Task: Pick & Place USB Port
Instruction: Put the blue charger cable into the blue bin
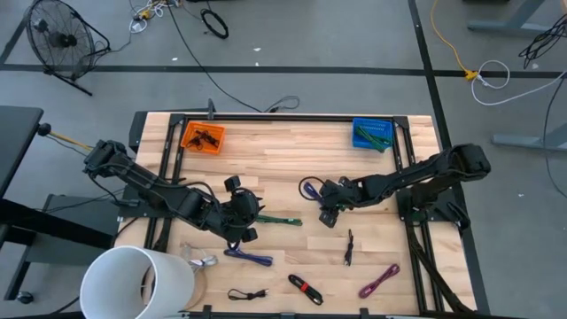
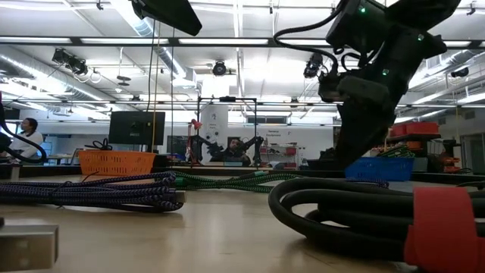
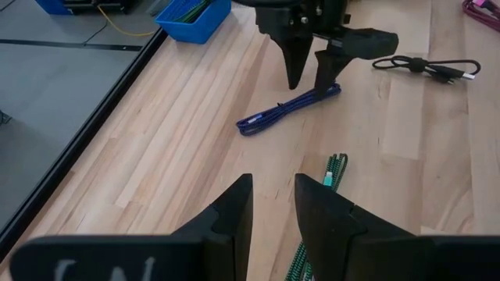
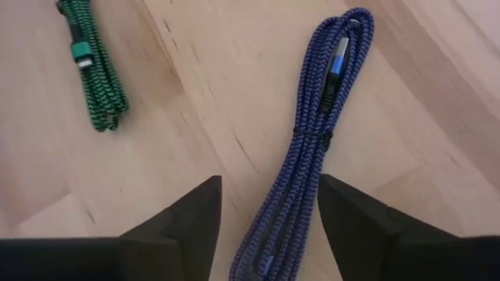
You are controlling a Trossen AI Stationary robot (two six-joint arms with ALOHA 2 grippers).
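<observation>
A blue-purple braided USB cable (image 4: 316, 133), coiled into a long bundle, lies flat on the wooden table (image 1: 292, 164). My right gripper (image 4: 269, 215) is open just above it, one finger on each side of the bundle, touching nothing. In the high view this cable (image 1: 310, 188) lies beside my right gripper (image 1: 330, 211) near the table's middle. My left gripper (image 3: 273, 199) is open with a narrow gap and hovers left of centre (image 1: 245, 217) by a green braided cable (image 3: 332, 172), empty. The left wrist view also shows the right gripper (image 3: 308, 66) over the blue cable (image 3: 289, 109).
The green cable (image 1: 279, 220) lies between the two grippers. Along the near edge lie another blue cable (image 1: 248, 257), black cables (image 1: 348, 246) (image 1: 246, 294), a black-and-red cable (image 1: 304, 288) and a magenta one (image 1: 379, 282). An orange bin (image 1: 203, 137) and a blue bin (image 1: 372, 133) stand at the far edge.
</observation>
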